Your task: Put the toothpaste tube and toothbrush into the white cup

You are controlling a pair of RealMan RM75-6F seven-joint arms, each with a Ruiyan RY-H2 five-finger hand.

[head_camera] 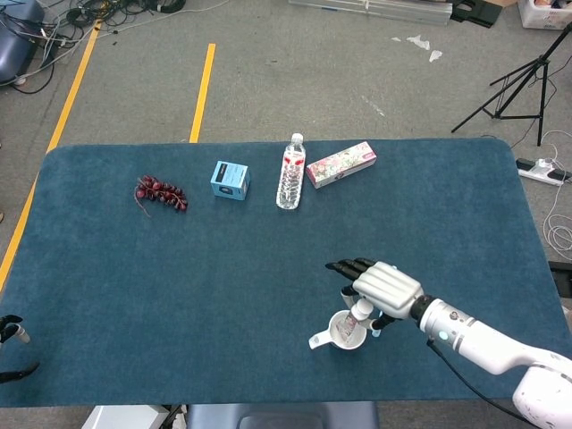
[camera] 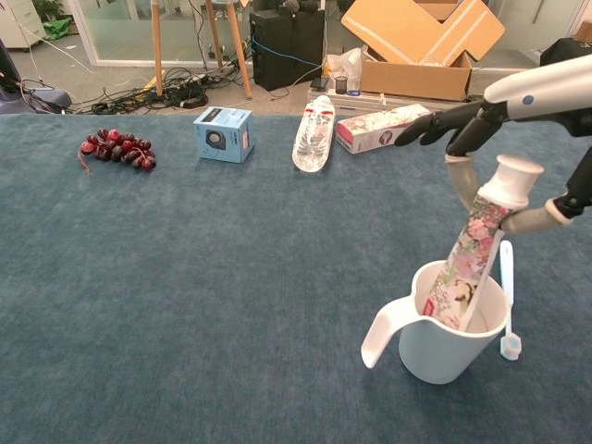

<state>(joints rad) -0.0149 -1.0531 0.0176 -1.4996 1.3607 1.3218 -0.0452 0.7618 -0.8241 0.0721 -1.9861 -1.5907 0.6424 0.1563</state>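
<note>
My right hand (camera: 504,157) pinches toothpaste tube (camera: 465,262) cap-up, tail inside white cup (camera: 435,342) near surface's front edge, ready for release.

The table (camera: 185,277) is covered in a matt, napped blue cloth like felt or short carpet, while the white cup (camera: 444,347) looks like smooth plastic with a faint sheen. The toothpaste tube (camera: 467,259) has a printed floral skin with a soft gloss and a smooth white plastic cap. The right hand (head_camera: 382,289) has a glossy pale shell with dark matt fingers (camera: 435,125); the water bottle (camera: 314,134) is clear shiny plastic, and the small blue box (camera: 222,132) and floral box (camera: 384,127) look like printed card.
</note>
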